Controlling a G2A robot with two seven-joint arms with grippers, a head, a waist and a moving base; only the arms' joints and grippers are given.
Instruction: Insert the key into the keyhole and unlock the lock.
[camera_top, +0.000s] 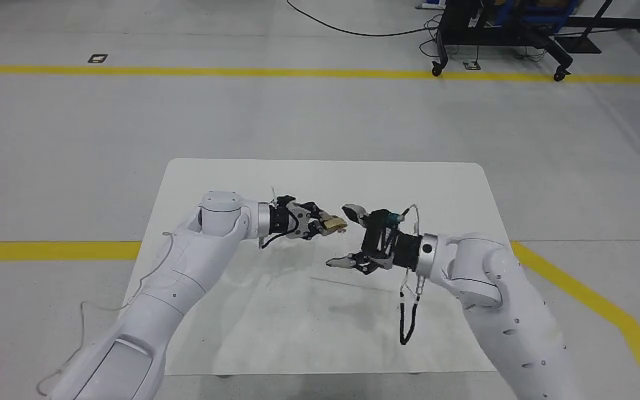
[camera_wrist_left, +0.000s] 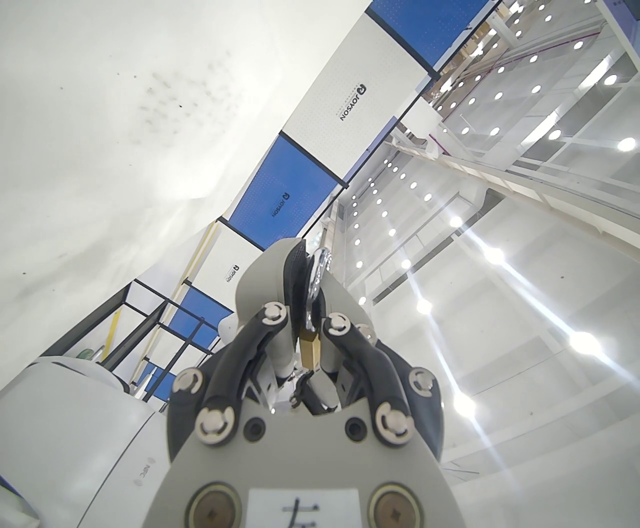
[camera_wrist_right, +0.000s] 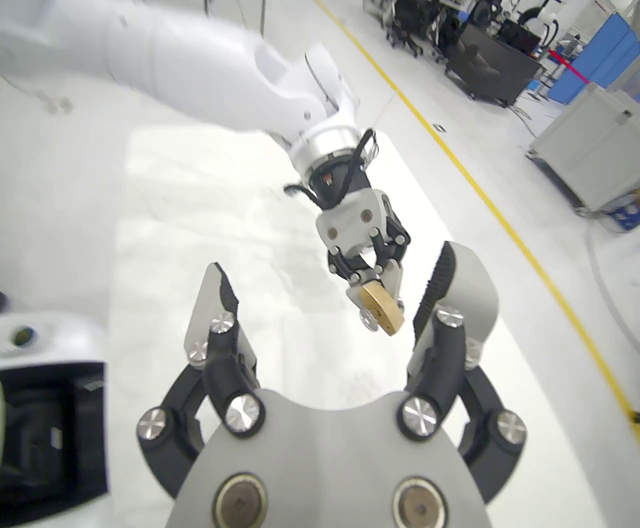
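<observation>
Above the middle of the white table (camera_top: 220, 190), my left gripper (camera_top: 322, 222) is shut on a brass lock (camera_top: 334, 224). In the left wrist view the left gripper (camera_wrist_left: 312, 270) pinches the lock's brass body (camera_wrist_left: 310, 350) and silver shackle (camera_wrist_left: 318, 280). The right wrist view looks at the lock (camera_wrist_right: 382, 307) from close by. A small silver piece, seemingly the key (camera_wrist_right: 369, 318), sticks out of its face. My right gripper (camera_wrist_right: 332, 285) is open, its fingers (camera_wrist_right: 450, 280) to either side of the lock and a little short of it. From above, the right gripper (camera_top: 345, 238) faces the lock.
A black coiled cable (camera_top: 405, 310) hangs from the right forearm over the table. Yellow floor lines (camera_top: 300, 72) run beyond the table, and a black wheeled cart (camera_top: 500, 30) stands far back right. Bare tabletop lies under both grippers.
</observation>
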